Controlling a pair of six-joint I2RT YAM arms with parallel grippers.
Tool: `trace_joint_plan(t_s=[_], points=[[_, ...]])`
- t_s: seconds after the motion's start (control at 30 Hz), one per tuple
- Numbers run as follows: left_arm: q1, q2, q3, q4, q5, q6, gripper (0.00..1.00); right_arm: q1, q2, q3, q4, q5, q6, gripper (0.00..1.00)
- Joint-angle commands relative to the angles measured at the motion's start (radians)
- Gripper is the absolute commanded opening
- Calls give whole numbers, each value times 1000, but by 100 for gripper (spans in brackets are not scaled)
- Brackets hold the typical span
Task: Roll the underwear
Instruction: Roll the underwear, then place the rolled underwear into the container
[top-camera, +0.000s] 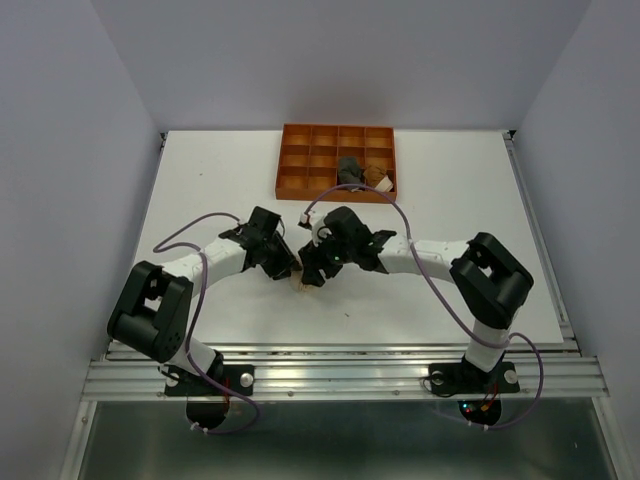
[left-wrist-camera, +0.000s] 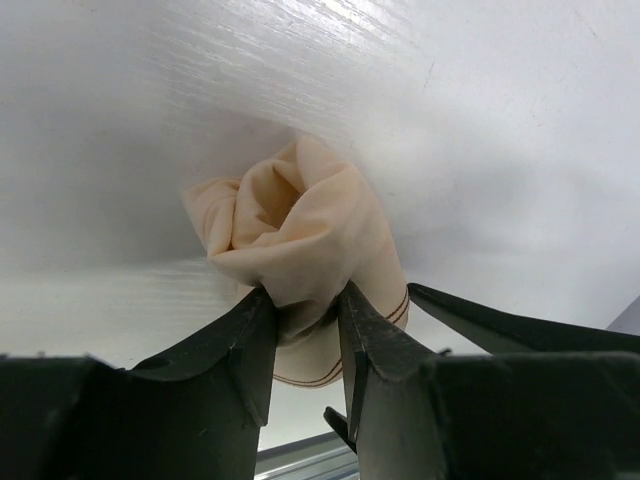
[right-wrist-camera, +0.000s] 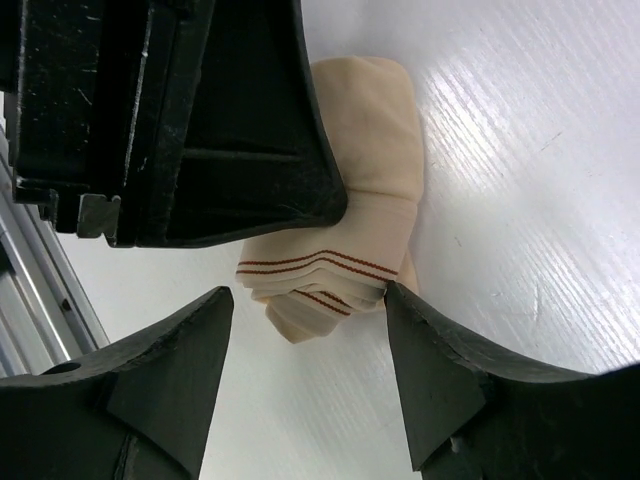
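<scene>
- Pinching a bunched fold of the peach underwear (left-wrist-camera: 300, 230), the left end effector (left-wrist-camera: 305, 335) has its two fingers (left-wrist-camera: 245, 350) drawn in close, with the cloth squeezed between them.
- The peach underwear lies on the white bench (top-camera: 450, 200) as a loose roll, directly below and ahead of the left end effector. Thin brown stripes run along the hem at the end nearest those fingers.
- The right end effector (right-wrist-camera: 308, 300) has its jaws spread wide and grips nothing. The striped end of the roll sits between its fingertips, and one fingertip (right-wrist-camera: 400, 300) appears to touch the edge of the cloth.
- The two end effectors meet nose to nose over the roll. In the right wrist view, the black body of the left one covers part of the roll just beyond the right fingers.
- From above, only a small patch of peach shows beneath the two tips.
- Well beyond both end effectors, at the far side of the bench, stands an orange-brown tray (top-camera: 300, 160) with grid compartments. The dark grey underwear (top-camera: 350, 170) and the rust-brown underwear (top-camera: 378, 180) sit in neighbouring compartments, at the corner nearest the right end effector.
</scene>
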Motion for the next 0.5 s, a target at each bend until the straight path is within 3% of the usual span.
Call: trace_joint_plan(t_s=[0.0, 0.47], points=[[-18, 35, -8, -103, -104, 48, 36, 21, -38, -6, 24, 87, -49, 69], [-50, 8, 10, -132, -119, 22, 36, 86, -7, 55, 73, 245, 40, 72]])
